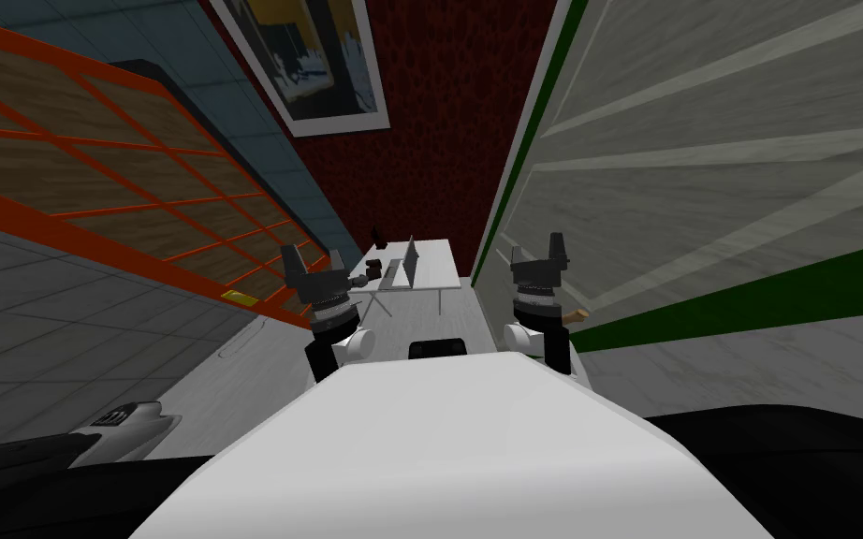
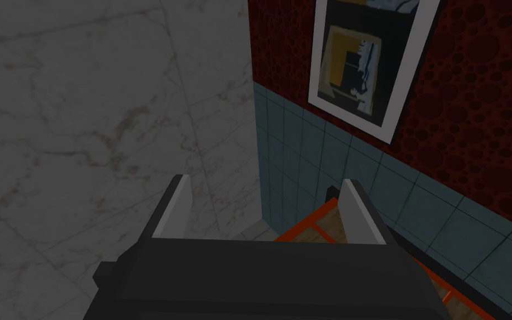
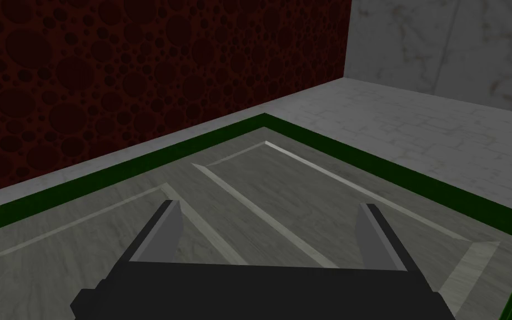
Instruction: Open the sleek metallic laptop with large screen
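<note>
A light grey laptop sits on a white table far ahead against the dark red wall; its lid appears to stand up from the base. Both arms are raised in front of my chest, well short of the table. My left gripper is open with nothing between its fingers. My right gripper is also open and empty, with its fingers a third of the picture's width apart.
Small dark objects lie on the table left of the laptop. An orange-framed wooden grid runs along the left wall. A green-framed panelled door lines the right. A grey floor strip leads to the table.
</note>
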Tool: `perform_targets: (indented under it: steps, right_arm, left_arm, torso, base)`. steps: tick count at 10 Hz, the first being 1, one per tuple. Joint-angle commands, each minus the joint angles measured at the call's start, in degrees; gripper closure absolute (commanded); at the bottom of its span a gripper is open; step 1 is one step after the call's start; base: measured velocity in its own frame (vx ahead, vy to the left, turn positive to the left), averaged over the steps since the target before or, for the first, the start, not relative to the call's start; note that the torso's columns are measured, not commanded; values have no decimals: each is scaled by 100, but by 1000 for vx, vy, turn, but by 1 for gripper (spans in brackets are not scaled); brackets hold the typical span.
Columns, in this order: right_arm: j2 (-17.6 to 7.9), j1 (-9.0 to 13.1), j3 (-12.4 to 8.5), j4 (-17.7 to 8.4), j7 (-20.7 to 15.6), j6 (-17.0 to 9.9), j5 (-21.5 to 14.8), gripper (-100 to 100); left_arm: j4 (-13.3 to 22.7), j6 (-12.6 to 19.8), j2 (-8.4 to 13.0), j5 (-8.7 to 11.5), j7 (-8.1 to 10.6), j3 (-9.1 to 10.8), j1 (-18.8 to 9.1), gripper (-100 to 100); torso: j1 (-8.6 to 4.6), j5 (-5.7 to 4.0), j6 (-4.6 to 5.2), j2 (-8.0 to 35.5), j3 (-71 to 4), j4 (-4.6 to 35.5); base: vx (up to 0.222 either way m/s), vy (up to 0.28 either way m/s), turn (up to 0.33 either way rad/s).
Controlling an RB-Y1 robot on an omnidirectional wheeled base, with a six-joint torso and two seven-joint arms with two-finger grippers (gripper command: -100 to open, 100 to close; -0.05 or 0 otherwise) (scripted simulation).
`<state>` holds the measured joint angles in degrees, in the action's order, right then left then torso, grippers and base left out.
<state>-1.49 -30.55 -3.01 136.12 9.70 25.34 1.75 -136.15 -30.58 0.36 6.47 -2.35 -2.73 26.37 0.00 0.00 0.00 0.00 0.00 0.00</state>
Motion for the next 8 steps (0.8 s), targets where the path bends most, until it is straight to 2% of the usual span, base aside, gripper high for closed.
perform_targets:
  steps: [1,8]
  right_arm:
    - [0,0,0,0,0,0,0,0]
    - [0,0,0,2,0,1,0,0]
  left_arm:
    - [0,0,0,0,0,0,0,0]
    - [-1,0,0,0,0,0,0,0]
  torso:
    - [0,0,0,232,-467,235]
    - [0,0,0,3116,-6227,3114]
  base:
    - [0,0,0]
    - [0,0,0]
